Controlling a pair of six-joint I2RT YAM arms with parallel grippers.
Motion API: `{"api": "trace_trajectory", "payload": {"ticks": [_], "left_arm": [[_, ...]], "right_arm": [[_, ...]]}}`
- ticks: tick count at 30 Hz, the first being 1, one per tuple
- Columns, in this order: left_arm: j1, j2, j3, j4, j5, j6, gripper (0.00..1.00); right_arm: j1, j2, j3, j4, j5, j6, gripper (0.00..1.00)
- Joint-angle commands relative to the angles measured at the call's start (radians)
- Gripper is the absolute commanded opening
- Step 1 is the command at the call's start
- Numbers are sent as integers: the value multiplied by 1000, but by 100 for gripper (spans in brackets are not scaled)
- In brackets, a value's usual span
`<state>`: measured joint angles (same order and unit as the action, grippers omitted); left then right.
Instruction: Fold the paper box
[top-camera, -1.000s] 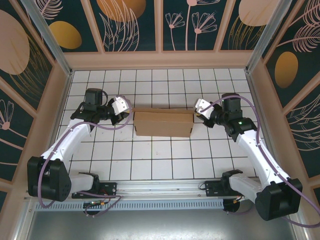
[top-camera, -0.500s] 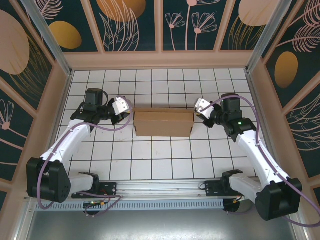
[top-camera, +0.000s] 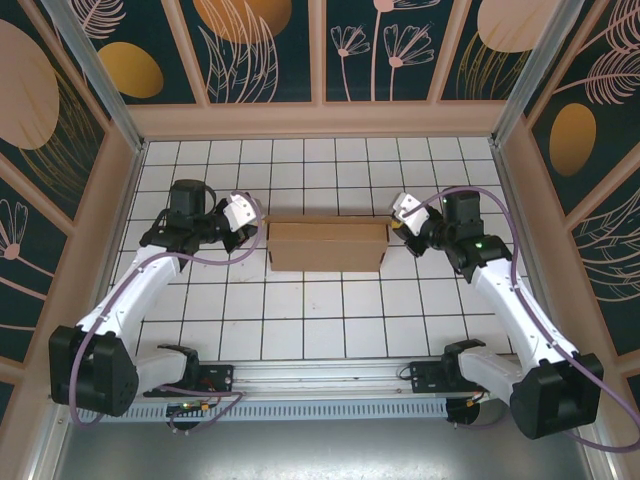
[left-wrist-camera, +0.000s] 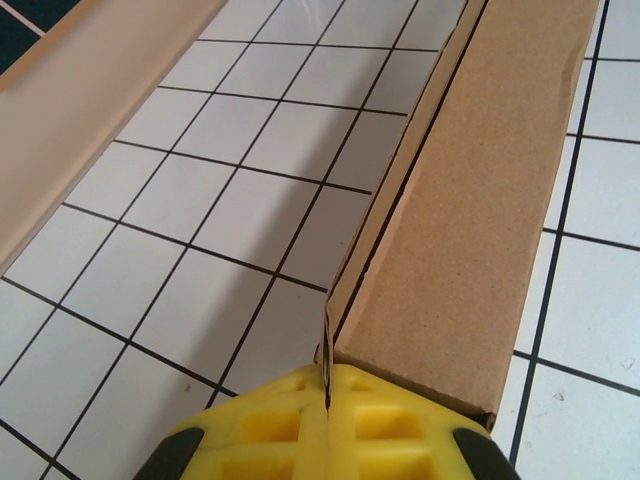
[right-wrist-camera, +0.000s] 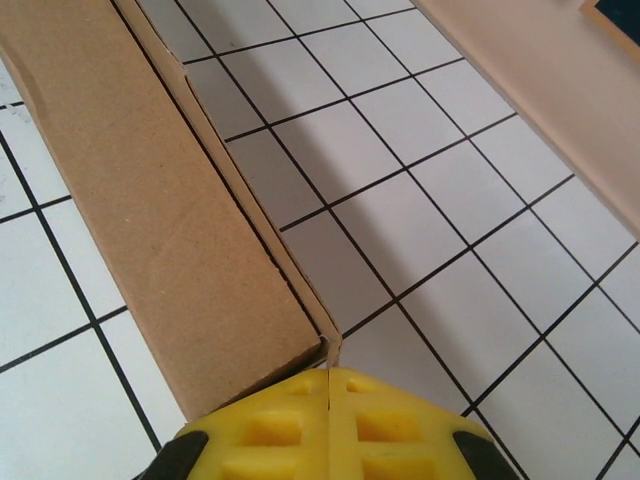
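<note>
L end effector (left-wrist-camera: 326, 385) & R end effector (right-wrist-camera: 329, 385) closed on paper box (top-camera: 328, 247) flap edge, opp. ends

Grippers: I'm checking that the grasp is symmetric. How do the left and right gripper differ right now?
The left gripper sits at the left end of the paper box, the right gripper at its right end. The left gripper has a thin flap edge running up into its seam; the right gripper seems to catch only the flap's corner. Shared: both are yellow-padded, shut, and at the far-side flap.
</note>
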<state>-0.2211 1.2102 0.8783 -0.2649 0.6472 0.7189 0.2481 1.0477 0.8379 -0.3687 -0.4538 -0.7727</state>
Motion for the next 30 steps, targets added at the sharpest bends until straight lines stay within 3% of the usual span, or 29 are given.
{"api": "trace_trajectory", "payload": {"ticks": [1, 8, 20, 30], "left_arm": [[-24, -15, -8, 43, 75, -39, 0], [-24, -1, 7, 14, 51, -2, 0], [-24, 1, 13, 3, 29, 27, 0], [-23, -2, 17, -3, 26, 34, 0]], "right_arm": [[12, 23, 33, -2, -103, 48, 0], [4, 46, 38, -13, -97, 32, 10], [-7, 45, 7, 11, -68, 17, 17], [-12, 38, -19, 32, -42, 14, 16]]}}
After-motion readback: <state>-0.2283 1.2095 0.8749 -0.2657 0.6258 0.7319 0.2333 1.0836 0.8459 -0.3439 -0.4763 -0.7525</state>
